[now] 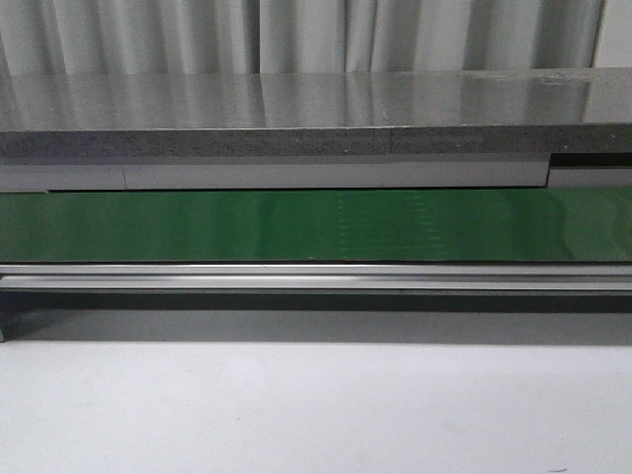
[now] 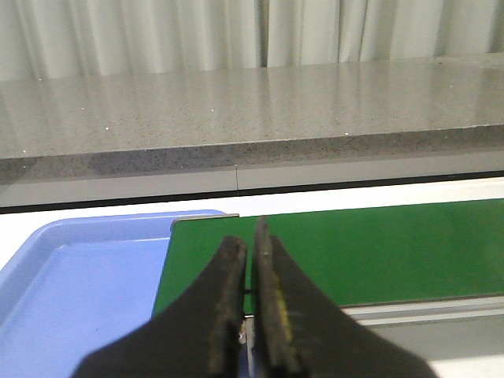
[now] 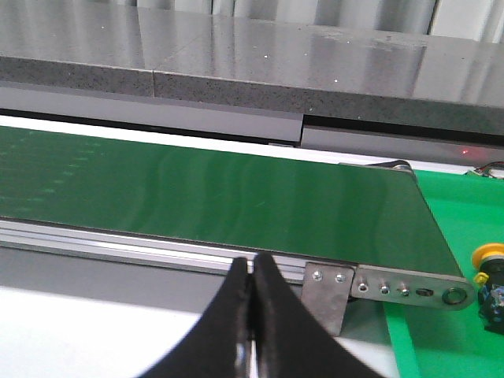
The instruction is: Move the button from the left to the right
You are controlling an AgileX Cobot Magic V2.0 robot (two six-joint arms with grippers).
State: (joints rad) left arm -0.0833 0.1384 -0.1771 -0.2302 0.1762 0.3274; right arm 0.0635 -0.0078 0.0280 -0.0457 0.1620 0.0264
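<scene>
The button shows only in the right wrist view, at the frame edge: a yellow-orange round cap on a black body, standing on a green surface past the belt's end. My right gripper is shut and empty, in front of the belt's near rail, well apart from the button. My left gripper is shut and empty, its tips over the other end of the green belt beside a blue tray. Neither gripper shows in the front view.
The green conveyor belt runs across the front view, with an aluminium rail before it and a grey stone counter behind. The blue tray looks bare. A metal end bracket closes the belt near the button. White tabletop lies in front.
</scene>
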